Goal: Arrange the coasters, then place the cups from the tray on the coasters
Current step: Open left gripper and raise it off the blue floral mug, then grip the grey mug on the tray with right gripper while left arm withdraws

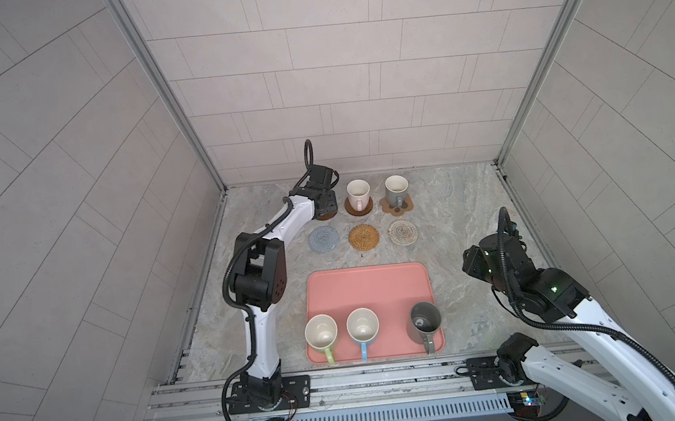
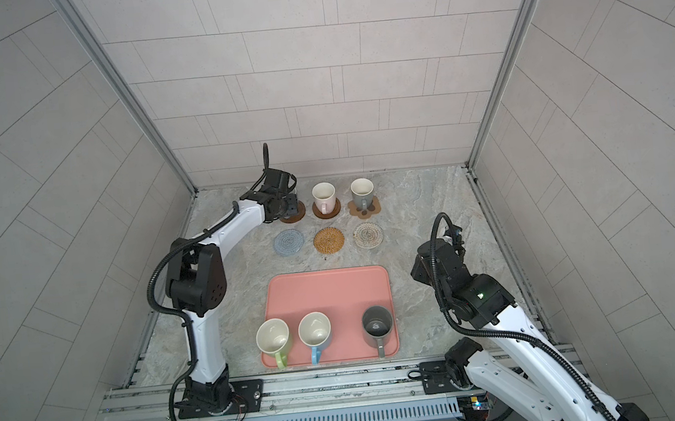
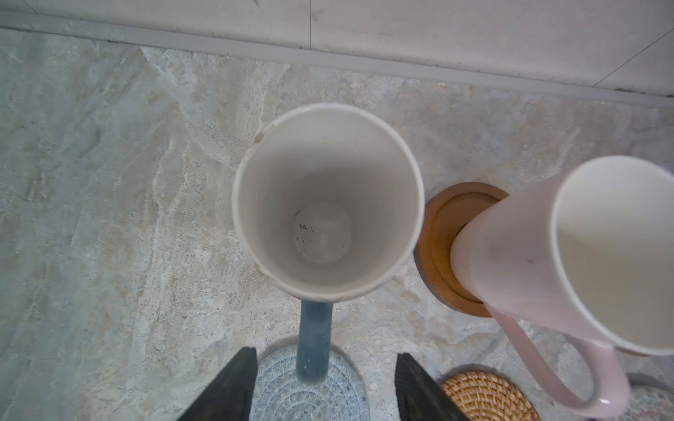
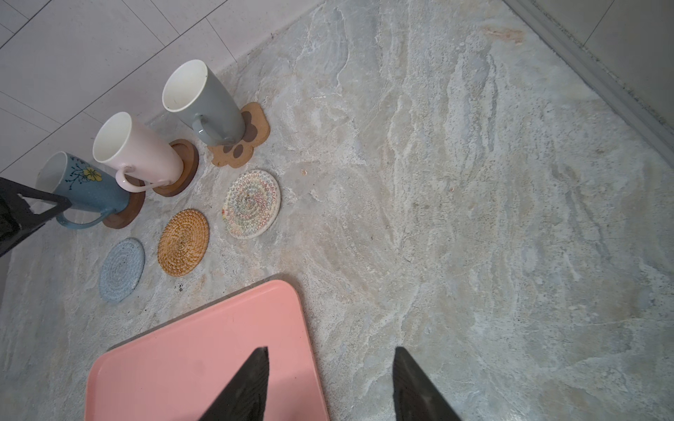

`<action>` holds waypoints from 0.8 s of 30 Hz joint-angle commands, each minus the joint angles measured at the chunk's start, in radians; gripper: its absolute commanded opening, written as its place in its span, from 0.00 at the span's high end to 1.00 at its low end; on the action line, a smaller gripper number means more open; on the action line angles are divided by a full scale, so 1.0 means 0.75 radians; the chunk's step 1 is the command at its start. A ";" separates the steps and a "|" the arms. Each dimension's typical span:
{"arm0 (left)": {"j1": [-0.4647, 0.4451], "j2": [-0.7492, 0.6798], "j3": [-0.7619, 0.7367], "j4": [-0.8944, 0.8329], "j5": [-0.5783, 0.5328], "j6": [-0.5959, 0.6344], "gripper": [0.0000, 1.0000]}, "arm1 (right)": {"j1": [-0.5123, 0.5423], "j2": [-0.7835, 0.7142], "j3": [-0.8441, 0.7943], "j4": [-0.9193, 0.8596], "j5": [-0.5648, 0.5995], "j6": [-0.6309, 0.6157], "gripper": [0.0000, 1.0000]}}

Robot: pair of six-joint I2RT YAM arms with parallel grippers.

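- Left hand (image 3: pixel 324 355) is at the back-left corner of the tabletop (image 1: pixel 461 209). Its two dark fingers (image 3: pixel 233 386) stand well apart on either side of the handle (image 3: pixel 314 339) of the blue mug (image 3: pixel 328 204). There is a clear gap on both sides, so it grips nothing.
- That blue mug (it has a yellow flower painted on its side) stands upright on a brown wooden disc (image 4: pixel 127 215). In both top views the arm hides most of it, so I can't say how squarely it sits.
- Just beside it in the back row, the pale pink mug (image 4: pixel 146 153) stands on the second wooden disc (image 3: pixel 436 248). Next along, the grey mug (image 4: pixel 215 105) stands on the paw-shaped coaster (image 4: pixel 237 151).
- One row nearer the front lie three bare coasters, side by side and not touching: the grey-blue crochet round (image 1: pixel 324 239), the golden rattan round (image 1: pixel 364 237) and the pale woven round (image 1: pixel 403 232).
- Nearer still sits the salmon-pink tray (image 1: pixel 367 288), with its far half bare.
- Three mugs stand upright along the tray's near edge: the yellow-green mug (image 1: pixel 321 333), the light blue mug (image 1: pixel 362 326) close beside it, and the taller dark grey mug (image 1: pixel 425 321) apart at the right end. Their handles point toward the near rim.
- Right hand (image 4: pixel 331 350) hangs above the bare tabletop to the right of the tray, well apart from every mug. Its fingers are spread partway with nothing between them.
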 commanded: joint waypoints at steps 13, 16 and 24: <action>-0.002 -0.505 -0.383 0.085 0.095 -0.001 0.31 | -0.004 0.000 0.064 -0.086 -0.230 -0.138 0.43; 0.003 -0.608 -0.472 0.083 0.103 -0.002 0.31 | 0.009 0.033 0.075 -0.113 -0.340 -0.143 0.43; 0.006 -0.842 -0.699 0.090 0.130 -0.048 0.31 | 0.212 0.129 0.202 -0.346 -0.396 -0.131 0.43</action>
